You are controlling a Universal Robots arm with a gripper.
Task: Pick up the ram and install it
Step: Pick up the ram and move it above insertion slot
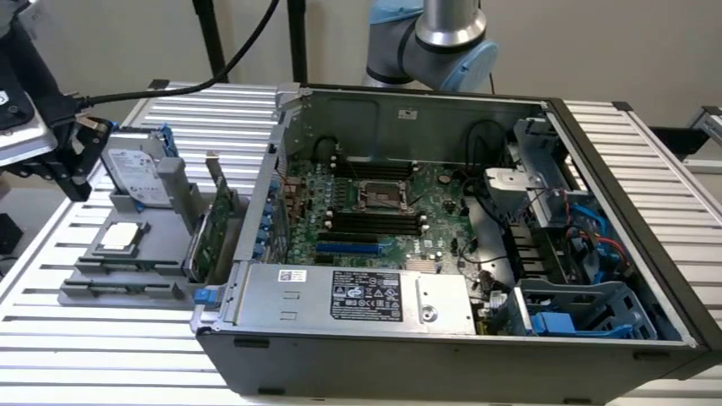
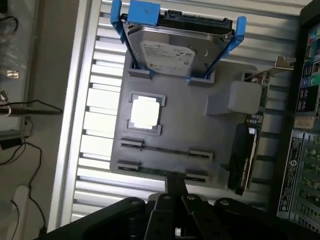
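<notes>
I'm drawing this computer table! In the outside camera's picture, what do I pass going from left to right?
Silver processor chip → green expansion card → motherboard's processor socket → blue drive cage.

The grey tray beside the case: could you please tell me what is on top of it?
A hard drive, a silver processor and an upright green card; the tray under the drive is hidden.

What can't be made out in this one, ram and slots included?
Ram: wrist view, edge-on in the tray; chips unseen, one stick or two unclear.
Slots: exterior view, too small to tell whether any is filled.
Gripper: wrist view, cut off by the frame edge.
</notes>
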